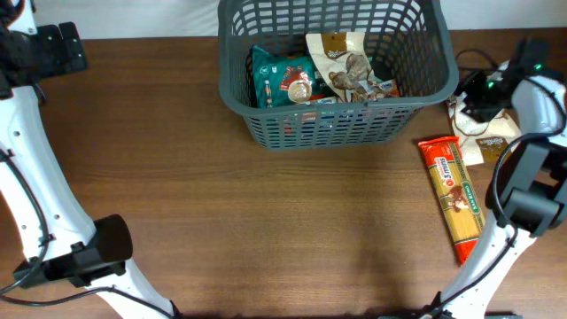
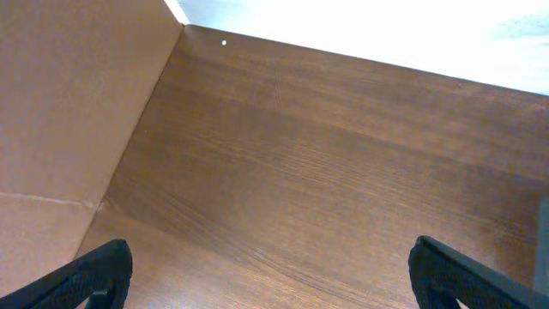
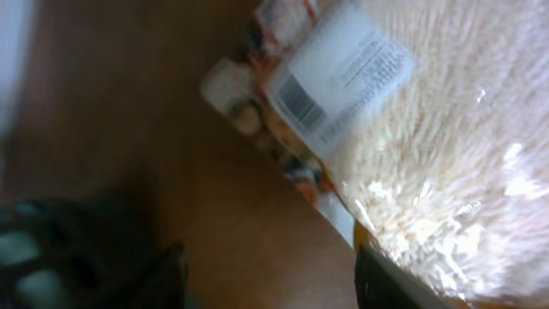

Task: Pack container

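container (image 1: 328, 128): far middle of table (image 1: 221, 204), teal packet (image 1: 279, 84) and beige packet (image 1: 345, 62) inside | left gripper (image 2: 270, 253): jaws wide apart, empty, over bare wood | right gripper (image 3: 270, 275): right of container, beside a clear pale packet (image 3: 429, 172); jaws apparently parted, nothing between, view blurred | spaghetti packet (image 1: 454, 195): flat on table

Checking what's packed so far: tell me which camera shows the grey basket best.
Overhead: most of the container shows, with rim, slotted walls and packets inside. The left wrist view shows mostly the table. The right wrist view is blurred; a dark shape at lower left may be its wall, but I cannot tell.
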Available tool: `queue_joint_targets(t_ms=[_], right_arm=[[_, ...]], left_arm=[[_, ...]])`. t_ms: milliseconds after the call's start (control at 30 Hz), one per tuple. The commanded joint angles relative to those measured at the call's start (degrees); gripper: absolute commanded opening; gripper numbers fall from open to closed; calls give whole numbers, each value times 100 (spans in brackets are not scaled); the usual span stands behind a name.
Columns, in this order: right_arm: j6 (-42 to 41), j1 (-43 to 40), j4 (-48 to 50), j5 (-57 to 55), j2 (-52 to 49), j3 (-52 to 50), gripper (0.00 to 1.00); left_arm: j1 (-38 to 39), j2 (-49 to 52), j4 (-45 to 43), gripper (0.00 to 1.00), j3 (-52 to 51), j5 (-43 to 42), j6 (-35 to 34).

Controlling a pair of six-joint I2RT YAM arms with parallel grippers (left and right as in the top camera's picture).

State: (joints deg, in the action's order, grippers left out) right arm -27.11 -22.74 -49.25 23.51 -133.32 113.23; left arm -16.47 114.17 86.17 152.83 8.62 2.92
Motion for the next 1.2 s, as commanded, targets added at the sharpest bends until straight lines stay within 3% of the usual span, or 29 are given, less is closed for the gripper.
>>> queue_joint_targets(t_ms=[0,233,433,700,867,1167], right_arm=[[343,-190,-149,92,120,579,61],[1314,-538,-280,-50,120,1172,71],[3613,-730,-306,-634,111,1172,88],[5434,-741,-216,-715,39,1169,93],[5541,-763,-133,-1543,-190,1154,96],[5821,-815,-186,-1561,-584,1143,97]], left_arm=[[-20,28,2,99,-24,22,-79],[-20,28,2,99,-24,22,-79],[-20,28,2,99,-24,22,-79],[-20,28,2,99,-24,22,-79],[-20,28,2,99,-24,22,-79],[-20,28,2,99,-24,22,-79]])
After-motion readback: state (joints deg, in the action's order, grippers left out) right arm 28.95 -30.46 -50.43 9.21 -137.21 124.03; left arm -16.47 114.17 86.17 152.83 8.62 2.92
